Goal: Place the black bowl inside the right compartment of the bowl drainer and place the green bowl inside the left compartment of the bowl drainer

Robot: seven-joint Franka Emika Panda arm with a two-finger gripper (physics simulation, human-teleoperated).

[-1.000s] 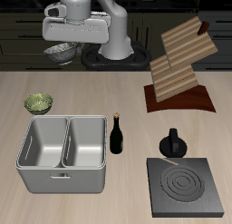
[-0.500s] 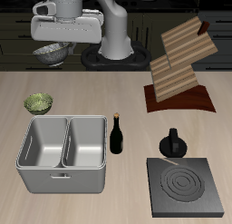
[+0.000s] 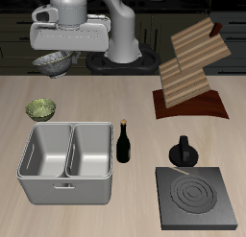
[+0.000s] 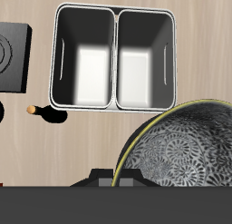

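Exterior view shows the gripper [image 3: 55, 51] clenched on the black bowl [image 3: 52, 63], held high above the table behind the bowl drainer [image 3: 67, 165]; both wells are empty; the green bowl [image 3: 40, 109] sits on the table beside the drainer; neither placement is done.

Simulated kitchen: stove plate [image 3: 197, 197], bowl drainer [image 3: 67, 162], dark cabinets behind.

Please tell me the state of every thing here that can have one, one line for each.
Tool: shut on the black bowl, high above the table.
Black bowl: held in the air, tilted.
Green bowl: upright on the table, empty.
Bowl drainer: both wells empty.
Bottle: standing upright.
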